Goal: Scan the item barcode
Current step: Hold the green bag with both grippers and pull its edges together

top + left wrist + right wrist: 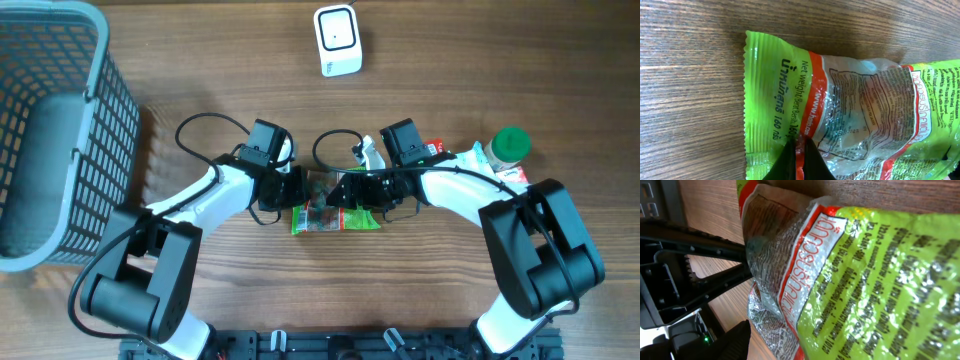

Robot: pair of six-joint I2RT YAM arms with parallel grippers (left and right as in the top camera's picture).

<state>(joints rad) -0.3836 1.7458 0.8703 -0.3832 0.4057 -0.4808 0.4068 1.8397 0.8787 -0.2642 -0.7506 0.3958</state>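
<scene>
— So, overhead?
— The packet (335,221) lay on the table (200,60) between left gripper (303,193) and right gripper (346,192); the scanner (337,40) sat well off, far side. Pick-up stage, seemingly; next, lift and turn the barcode toward it.
— Left wrist?
— Claw pinched on the packet's edge, by "Net weight" and "160".
— Right wrist?
— Thai lettering filled it; that claw's state couldn't be told.

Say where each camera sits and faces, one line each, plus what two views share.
Overhead: above the table, looking straight down; both arms, scanner, basket.
Left wrist: on the left arm, looking down at the packet pinched by the left gripper.
Right wrist: on the right arm, close against the packet; one finger shows.
Shared: both wrist views show the packet.
</scene>
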